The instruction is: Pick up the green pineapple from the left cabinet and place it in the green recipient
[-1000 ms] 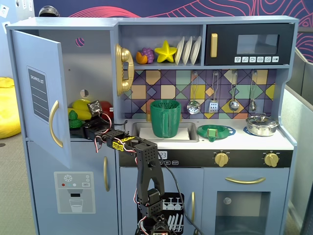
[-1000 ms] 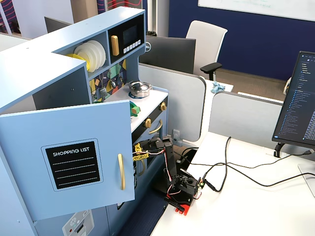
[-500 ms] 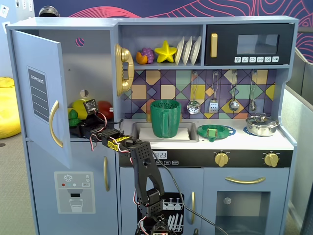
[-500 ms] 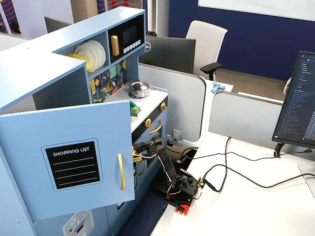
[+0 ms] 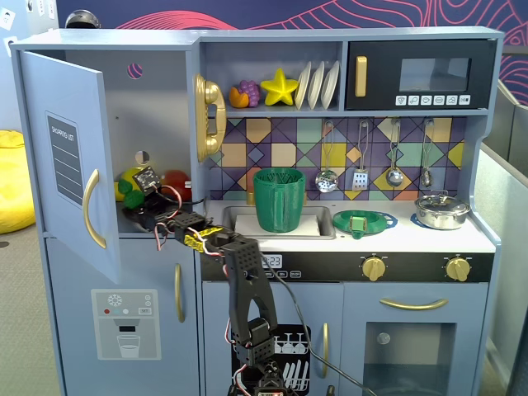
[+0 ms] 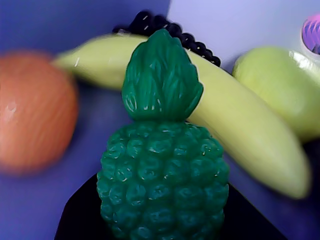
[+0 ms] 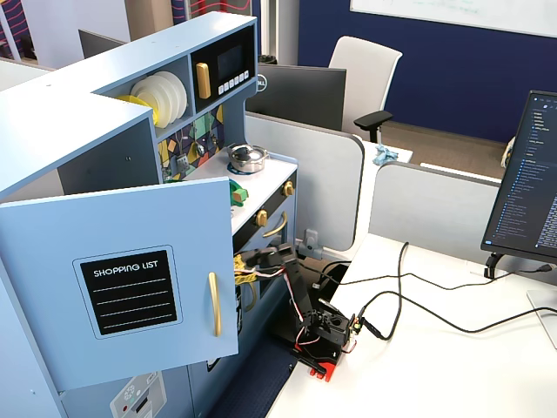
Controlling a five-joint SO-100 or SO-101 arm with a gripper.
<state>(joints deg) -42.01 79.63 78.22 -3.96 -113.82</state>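
Observation:
The green pineapple (image 6: 162,175) fills the middle of the wrist view, leafy top pointing away. My gripper (image 6: 162,184) has black jaws pressed against both of its lower sides. In a fixed view my gripper (image 5: 136,202) reaches into the left cabinet (image 5: 157,107), whose door (image 5: 70,157) stands wide open; a bit of the green pineapple (image 5: 124,188) shows beside it. The green recipient (image 5: 279,198), a ribbed dark green cup, stands in the sink to the right. In another fixed view the open door (image 7: 130,279) hides the gripper, and only the arm (image 7: 278,261) shows.
Behind the pineapple lie a yellow banana (image 6: 245,130), a blurred red-orange fruit (image 6: 35,110), a yellow-green fruit (image 6: 280,85) and black berries (image 6: 165,27). A flat green dish (image 5: 363,221) and a metal pot (image 5: 441,210) sit on the counter. The black microwave (image 5: 421,76) is at the upper right.

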